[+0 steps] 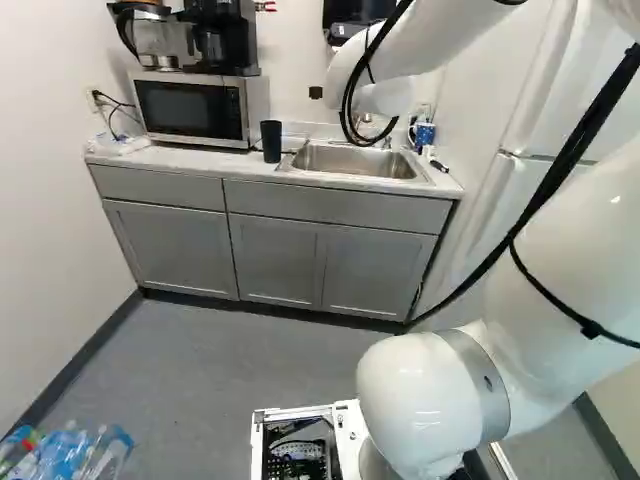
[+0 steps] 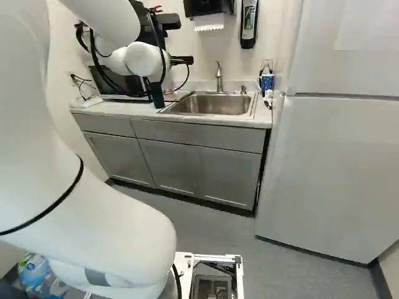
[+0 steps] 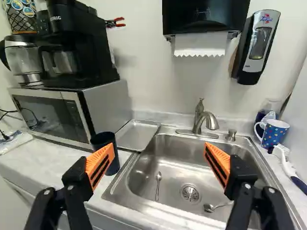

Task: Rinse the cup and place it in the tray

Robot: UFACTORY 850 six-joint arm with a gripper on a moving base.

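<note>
Facing a countertop with black cup, metal tray and sink along the wall, I'm pointing my claw forward, fingers apart.

Open drop into the sink from above, ahead of the faucet. Faucet blocks the back middle; towel dispenser and soap dispenser jut from the wall above. Left side tight: dark cup stands near the metal tray, microwave walls off behind the cup. Right side: polka-dot mug and brush crowd the rim, fridge limits sideways room.
</note>
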